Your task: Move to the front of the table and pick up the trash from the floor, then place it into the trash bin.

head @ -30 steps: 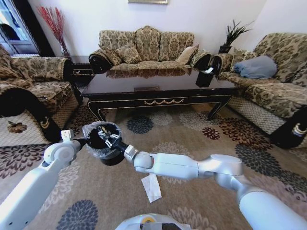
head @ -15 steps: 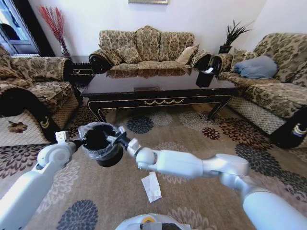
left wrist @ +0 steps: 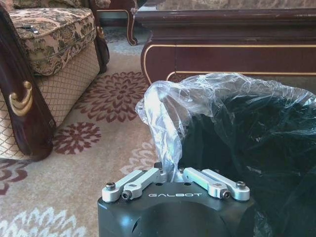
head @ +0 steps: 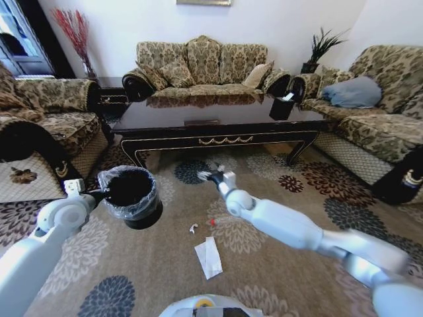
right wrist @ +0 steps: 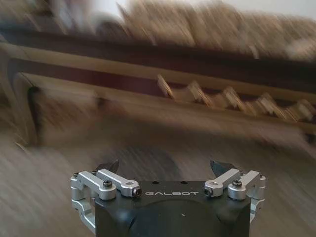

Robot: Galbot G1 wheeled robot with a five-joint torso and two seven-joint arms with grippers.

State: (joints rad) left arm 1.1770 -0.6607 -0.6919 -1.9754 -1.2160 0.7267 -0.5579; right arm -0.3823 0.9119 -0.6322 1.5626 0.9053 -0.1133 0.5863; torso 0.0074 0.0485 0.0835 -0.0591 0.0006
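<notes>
Left gripper (left wrist: 175, 170) (GALBOT-marked) jaws clamped on trash bin (head: 132, 196) liner; right gripper (head: 213, 176) jaws apart, empty.

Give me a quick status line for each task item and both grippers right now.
Trash bin: held up off the carpet, bag-lined, upright.
Left gripper: fingers shut on the bin's bag and rim.
Right gripper: fingers open, empty, out over the floor between bin and table.
Folded white paper: lying on the floor.
Small white scrap: on the floor.
Small red piece: on the floor.
</notes>
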